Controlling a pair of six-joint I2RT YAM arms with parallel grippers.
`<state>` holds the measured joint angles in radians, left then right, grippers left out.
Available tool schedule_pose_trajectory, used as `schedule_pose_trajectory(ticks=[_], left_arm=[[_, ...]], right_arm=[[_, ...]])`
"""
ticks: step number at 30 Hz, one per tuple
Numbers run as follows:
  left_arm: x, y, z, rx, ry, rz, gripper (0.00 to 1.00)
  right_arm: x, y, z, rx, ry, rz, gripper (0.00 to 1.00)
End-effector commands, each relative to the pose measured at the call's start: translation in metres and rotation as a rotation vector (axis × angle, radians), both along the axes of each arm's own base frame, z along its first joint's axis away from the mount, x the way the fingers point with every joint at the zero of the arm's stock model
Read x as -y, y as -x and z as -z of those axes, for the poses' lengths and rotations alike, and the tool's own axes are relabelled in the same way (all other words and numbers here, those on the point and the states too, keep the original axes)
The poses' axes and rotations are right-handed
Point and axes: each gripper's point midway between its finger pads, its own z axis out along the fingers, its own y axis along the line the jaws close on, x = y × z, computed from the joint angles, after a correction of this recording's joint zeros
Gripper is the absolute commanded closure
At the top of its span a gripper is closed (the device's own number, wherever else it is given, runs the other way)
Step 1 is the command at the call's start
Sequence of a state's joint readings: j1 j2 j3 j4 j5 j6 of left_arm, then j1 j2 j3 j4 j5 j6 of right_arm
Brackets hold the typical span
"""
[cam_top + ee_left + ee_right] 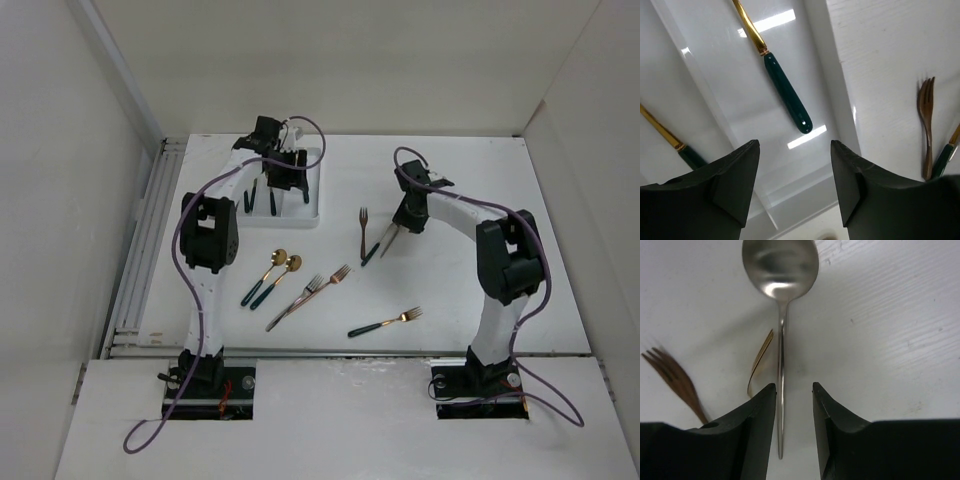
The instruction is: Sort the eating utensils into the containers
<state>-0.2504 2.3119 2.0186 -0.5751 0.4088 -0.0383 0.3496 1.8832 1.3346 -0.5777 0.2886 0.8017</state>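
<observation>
The white tray lies at the back left, with green-handled utensils in its compartments. My left gripper hovers over it, open and empty. Below it lies a gold utensil with a green handle, and another lies one compartment over. My right gripper is low over the table. It stands open astride the thin handle of a silver spoon. The handle runs close along the left finger, with a gap to the right one.
A copper fork and a gold utensil head lie just left of the silver spoon. Two gold spoons, a pair of forks and a lone fork lie nearer the arm bases.
</observation>
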Motion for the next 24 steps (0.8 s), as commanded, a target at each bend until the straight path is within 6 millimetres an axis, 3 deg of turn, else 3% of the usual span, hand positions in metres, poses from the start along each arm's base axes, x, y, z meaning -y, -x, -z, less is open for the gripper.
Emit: schedule_pose_trajectory(ticks=[1, 3, 7, 10, 15, 20, 22, 24], left_arm=[[-0.002, -0.01, -0.096, 0.205, 0.028, 0.018, 0.44], [0.0, -0.008, -0.103, 0.215, 0.04, 0.026, 0.44], [0.002, -0.006, -0.111, 0.217, 0.056, 0.027, 0.44], [0.001, -0.004, -0.112, 0.217, 0.056, 0.026, 0.44], [-0.004, -0.004, -0.123, 0.238, 0.06, 0.017, 0.44], [-0.009, -0.003, -0.127, 0.238, 0.059, 0.008, 0.44], [-0.008, -0.002, -0.132, 0.25, 0.065, 0.023, 0.44], [-0.005, 0.001, -0.135, 0.252, 0.076, 0.045, 0.42]], right_arm=[[0.001, -0.015, 0.005, -0.01, 0.024, -0.029, 0.59], [0.0, -0.014, 0.02, -0.051, 0.04, -0.073, 0.59], [-0.005, -0.026, 0.015, -0.043, 0.045, -0.118, 0.59], [-0.003, -0.021, 0.02, -0.093, 0.065, -0.129, 0.59], [0.001, -0.004, 0.031, -0.164, 0.077, -0.145, 0.73], [0.0, -0.001, 0.024, -0.139, 0.037, -0.149, 1.0], [0.007, 0.002, 0.026, -0.148, 0.035, -0.127, 1.0], [0.019, -0.001, 0.014, -0.109, 0.063, -0.075, 1.0]])
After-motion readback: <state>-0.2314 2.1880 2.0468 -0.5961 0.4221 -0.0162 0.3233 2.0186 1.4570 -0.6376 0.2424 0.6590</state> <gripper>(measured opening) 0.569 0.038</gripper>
